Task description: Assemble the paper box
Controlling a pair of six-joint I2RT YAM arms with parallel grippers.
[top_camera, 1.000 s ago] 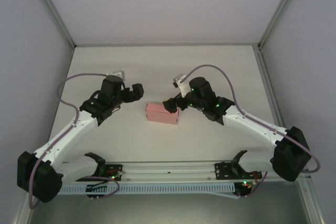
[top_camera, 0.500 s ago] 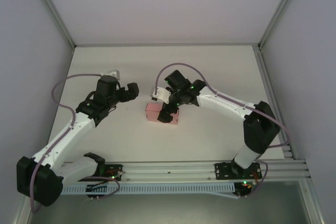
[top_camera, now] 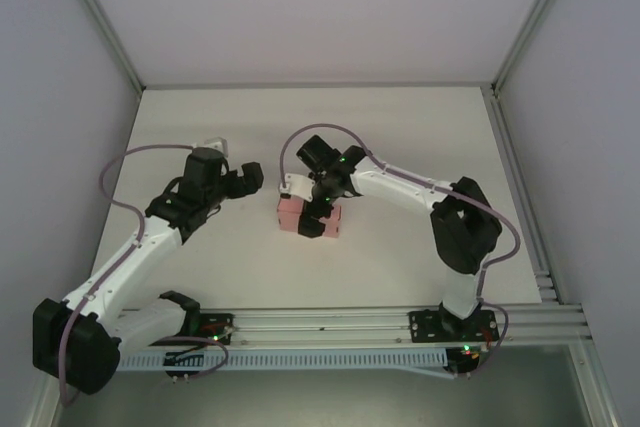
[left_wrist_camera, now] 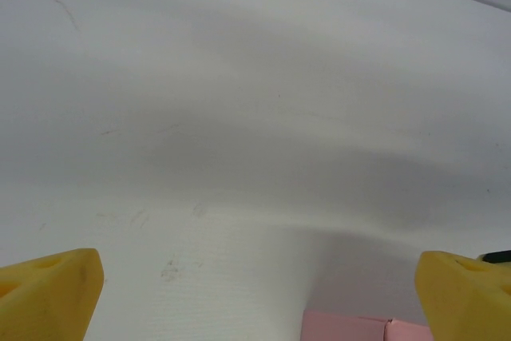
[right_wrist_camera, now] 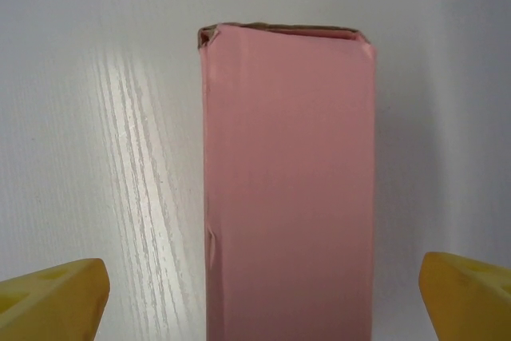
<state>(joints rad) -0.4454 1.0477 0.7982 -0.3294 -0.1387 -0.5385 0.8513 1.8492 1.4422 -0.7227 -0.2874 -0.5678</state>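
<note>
The paper box (top_camera: 291,214) is a small pink closed rectangular box lying flat on the white table, left of centre. My right gripper (top_camera: 319,210) hangs over its middle, jaws open. In the right wrist view the box (right_wrist_camera: 287,189) runs lengthwise between the two yellow fingertips (right_wrist_camera: 52,297), with bare table on both sides; its far end flap looks slightly creased. My left gripper (top_camera: 250,177) stands open to the left of the box, apart from it. The left wrist view has a corner of the box (left_wrist_camera: 359,329) at the bottom edge, between the yellow fingertips (left_wrist_camera: 467,293).
The white table (top_camera: 420,137) is walled by pale panels on the left, back and right. A metal rail (top_camera: 330,327) with both arm bases runs along the near edge. The right arm's elbow (top_camera: 462,232) stands tall to the right of the box.
The right arm has come down lower over the box, its gripper turning. The left gripper has hardly moved. The box lies where it was.
</note>
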